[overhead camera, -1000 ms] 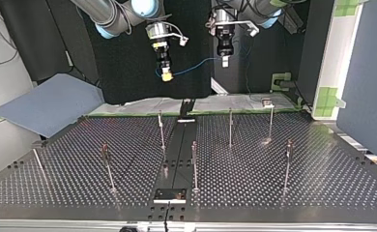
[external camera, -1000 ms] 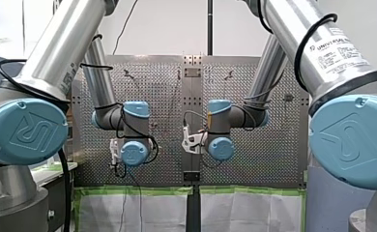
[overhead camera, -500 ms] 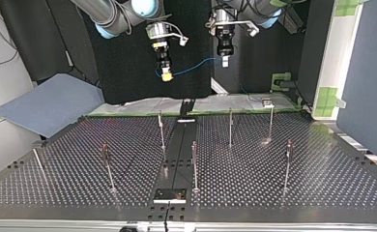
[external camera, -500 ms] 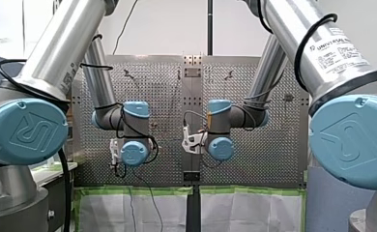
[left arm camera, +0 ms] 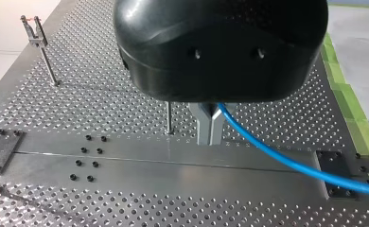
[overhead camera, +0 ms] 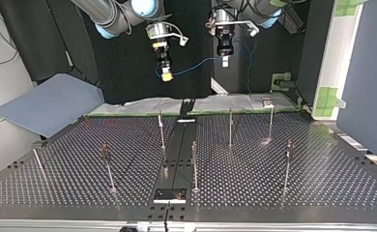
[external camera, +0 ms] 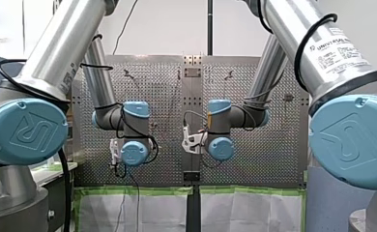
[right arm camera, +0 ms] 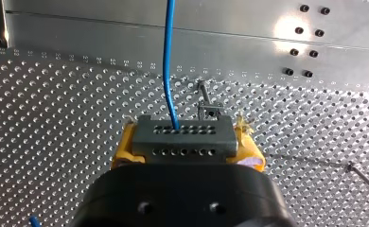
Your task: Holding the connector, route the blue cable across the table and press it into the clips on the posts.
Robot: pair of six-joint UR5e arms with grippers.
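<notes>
In the right wrist view my right gripper (right arm camera: 185,144) has its yellow pads (right arm camera: 122,147) shut on a grey connector block (right arm camera: 192,135). The blue cable (right arm camera: 168,61) leaves the block and runs ahead over the table. In the left wrist view my left gripper (left arm camera: 210,139) has its metal fingers pinched shut on the blue cable (left arm camera: 277,158), which trails away to one side. The top view shows both grippers high above the table's far edge: my right gripper (overhead camera: 166,73) at left, my left gripper (overhead camera: 224,60) at right, the cable (overhead camera: 194,65) sagging between them.
Several thin posts with clips stand on the perforated table (overhead camera: 322,183), among them three posts (overhead camera: 161,128) (overhead camera: 230,126) (overhead camera: 194,164) near the middle. A smooth metal strip (overhead camera: 179,150) runs down the centre. A grey sheet (overhead camera: 46,104) lies off the top view's left.
Both arms hold still. Only the slack cable hanging below my left arm sways a little.
</notes>
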